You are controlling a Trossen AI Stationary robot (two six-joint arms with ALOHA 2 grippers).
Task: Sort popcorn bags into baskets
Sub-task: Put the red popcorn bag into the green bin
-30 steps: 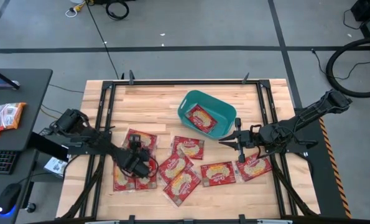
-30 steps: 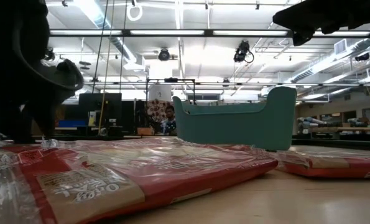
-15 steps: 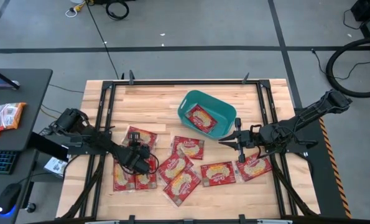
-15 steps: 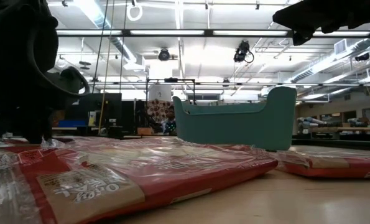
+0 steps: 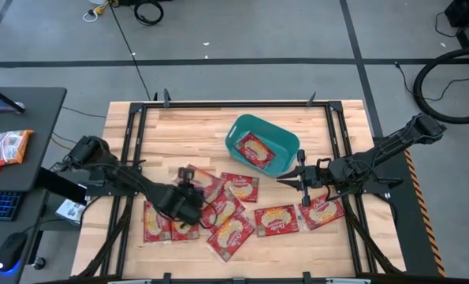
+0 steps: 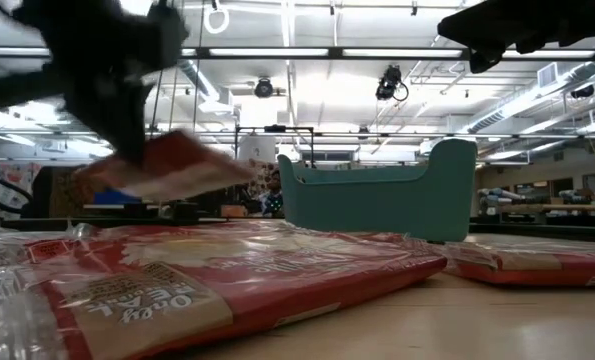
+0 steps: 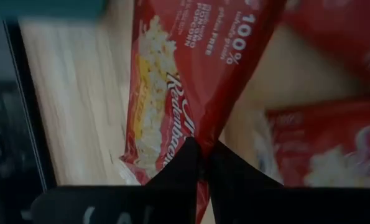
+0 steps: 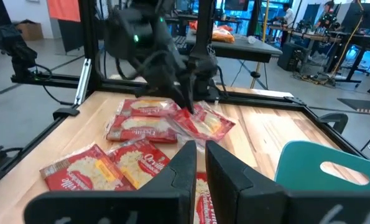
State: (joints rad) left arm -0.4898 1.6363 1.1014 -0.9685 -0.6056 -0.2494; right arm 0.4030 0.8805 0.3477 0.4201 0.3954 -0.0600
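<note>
Left gripper (image 5: 188,183) just clamped a bag (image 5: 200,178), lifting it off the pile | tub (image 5: 262,142) beyond, one bag inside | right gripper (image 5: 303,180) closed, empty, idle beside tub | next: carry over.

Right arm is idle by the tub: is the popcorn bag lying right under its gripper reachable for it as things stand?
Probably yes. The right gripper hovers shut beside that popcorn bag, which lies flat and uncovered. The left gripper, shut on another bag, is well clear.

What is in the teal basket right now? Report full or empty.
Neither: the teal basket holds one popcorn bag, lying flat inside, with room left around it.
</note>
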